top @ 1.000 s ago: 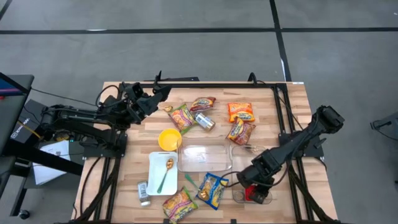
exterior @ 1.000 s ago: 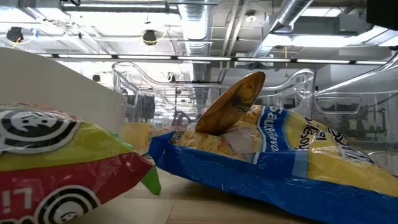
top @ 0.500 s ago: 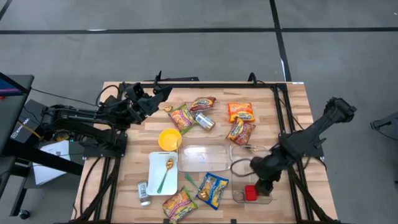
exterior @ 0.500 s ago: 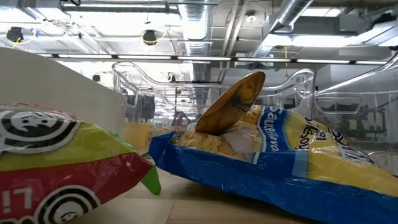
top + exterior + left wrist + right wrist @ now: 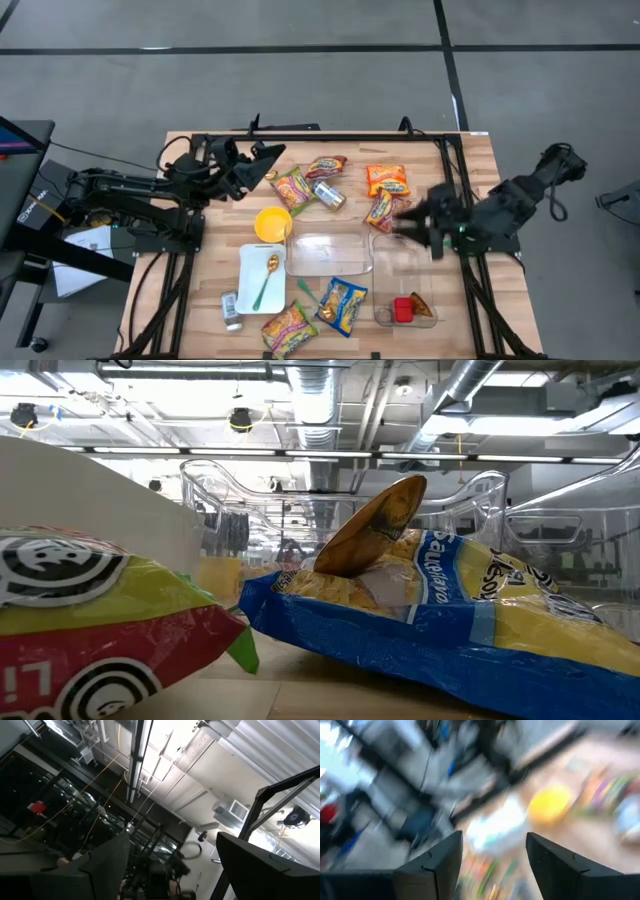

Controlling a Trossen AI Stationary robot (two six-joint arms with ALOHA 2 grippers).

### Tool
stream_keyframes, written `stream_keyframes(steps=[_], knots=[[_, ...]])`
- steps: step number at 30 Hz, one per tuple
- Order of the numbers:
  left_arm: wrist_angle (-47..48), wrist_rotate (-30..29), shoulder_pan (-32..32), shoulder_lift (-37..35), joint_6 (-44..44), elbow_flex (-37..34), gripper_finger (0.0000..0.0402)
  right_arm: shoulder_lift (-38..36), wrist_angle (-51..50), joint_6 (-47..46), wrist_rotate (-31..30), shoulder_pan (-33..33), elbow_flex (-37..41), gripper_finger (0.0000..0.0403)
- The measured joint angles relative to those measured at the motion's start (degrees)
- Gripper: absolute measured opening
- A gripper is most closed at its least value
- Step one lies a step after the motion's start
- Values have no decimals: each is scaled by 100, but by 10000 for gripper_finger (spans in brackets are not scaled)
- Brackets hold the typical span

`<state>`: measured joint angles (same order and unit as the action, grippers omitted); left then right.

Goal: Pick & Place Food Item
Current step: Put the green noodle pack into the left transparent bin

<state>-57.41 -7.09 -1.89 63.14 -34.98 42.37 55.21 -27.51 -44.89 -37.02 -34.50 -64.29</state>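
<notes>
The red food piece point(image 5: 402, 309) sits in the small clear tray point(image 5: 433, 322), so it looks placed. The right tool point(image 5: 408, 222), above that tray, is empty with fingers apart. The left tool point(image 5: 268, 158) waits wide, far from the tray.

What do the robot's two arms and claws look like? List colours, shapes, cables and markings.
Both arms are dark, nearly black, built of jointed segments. The left arm trails black cables beside its base, and a white label with lettering sits near its base. Its left claw has two dark, pointed fingers. The right arm has a rounded joint housing; its right claw is dark and blurred, so details are unclear.
</notes>
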Motion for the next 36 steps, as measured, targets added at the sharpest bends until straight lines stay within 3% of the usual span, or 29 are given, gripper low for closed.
stream_keyframes(steps=[2,6,31,36], knots=[[-24,0,0,1,2,0,294,-73,284,532,-498,44,-2,211],[-59,0,0,-1,2,0,294,-213,359,1077,-634,115,-2,211],[-179,-10,0,-1,364,2,294,-379,-56,1084,-635,319,0,210],[-322,-494,2,-16,698,18,294,-379,-30,1084,-635,317,0,210]])
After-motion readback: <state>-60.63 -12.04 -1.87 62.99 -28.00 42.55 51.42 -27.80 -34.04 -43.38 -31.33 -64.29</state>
